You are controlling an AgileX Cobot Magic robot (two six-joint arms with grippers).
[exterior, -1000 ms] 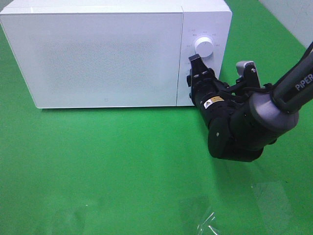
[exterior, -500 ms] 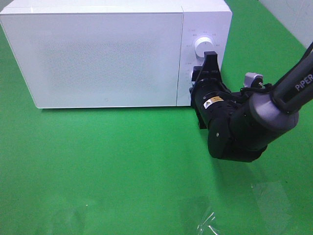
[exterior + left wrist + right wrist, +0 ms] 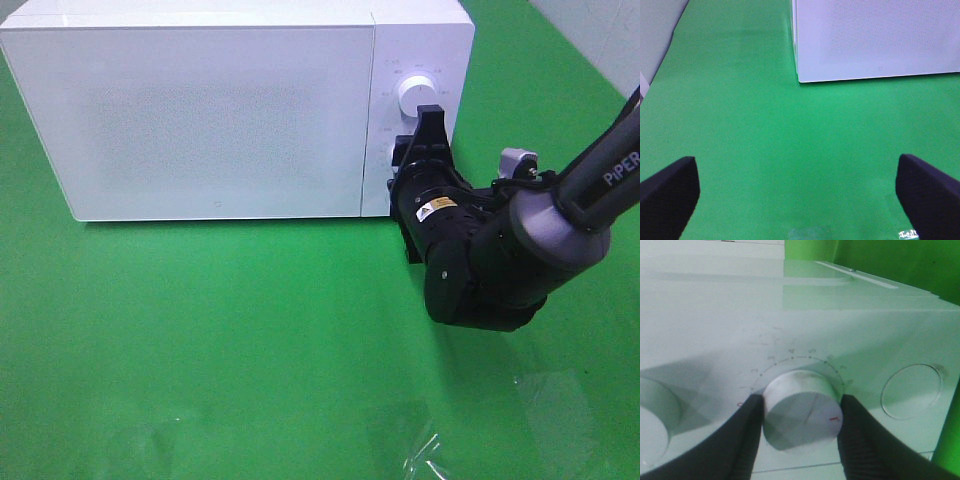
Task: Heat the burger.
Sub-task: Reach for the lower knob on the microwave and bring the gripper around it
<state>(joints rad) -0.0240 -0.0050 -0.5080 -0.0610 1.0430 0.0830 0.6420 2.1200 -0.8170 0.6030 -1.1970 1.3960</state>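
Observation:
The burger is out of view. The white microwave [image 3: 200,110] stands at the back of the green mat with its door closed. My right gripper [image 3: 425,135] is pressed against the control panel just below the upper white knob [image 3: 415,95]. In the right wrist view its two black fingers [image 3: 740,440] are shut on either side of a white timer knob [image 3: 801,410] with a red mark and a numbered scale around it. My left gripper [image 3: 799,192] hangs open over bare mat, in front of the microwave's lower left corner [image 3: 801,79].
A crumpled piece of clear plastic [image 3: 425,455] lies near the front edge. A pale wall [image 3: 600,30] borders the mat at the back right. The right arm's bulky black wrist [image 3: 480,270] hovers in front of the panel.
My right gripper rolled about its own axis while holding the knob, its fingers going from tilted to stacked vertically; it has stayed still for the last half second. The left arm has not moved.

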